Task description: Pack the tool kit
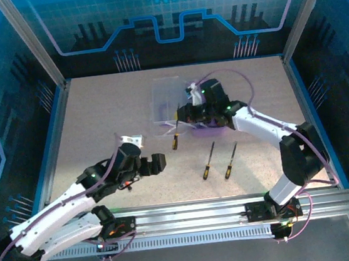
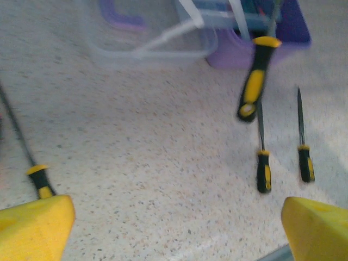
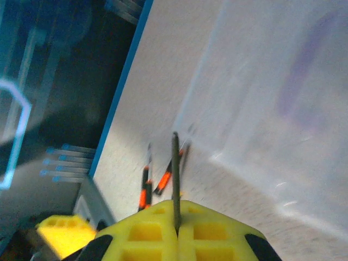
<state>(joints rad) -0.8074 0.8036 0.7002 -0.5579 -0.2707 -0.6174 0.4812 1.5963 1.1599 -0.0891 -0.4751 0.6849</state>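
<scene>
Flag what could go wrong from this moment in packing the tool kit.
1. The right tool pinches the hanging screwdriver by its thin shaft, handle downward; it may slip or swing.
2. That handle dangles close to the purple case; it could catch the wall and shove the case.
3. The open left tool hovers near a loose screwdriver and might knock it if lowered.

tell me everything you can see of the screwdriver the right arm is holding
The screwdriver is slim, with a black handle bearing yellow inlays and a yellow collar, plastic or rubber by the look, and a thin dark metal shaft. The right fingers are shut on the shaft, so it hangs handle-down and slightly tilted, apparently clear of the table, close beside the purple case. Nothing else seems to touch it.
</scene>
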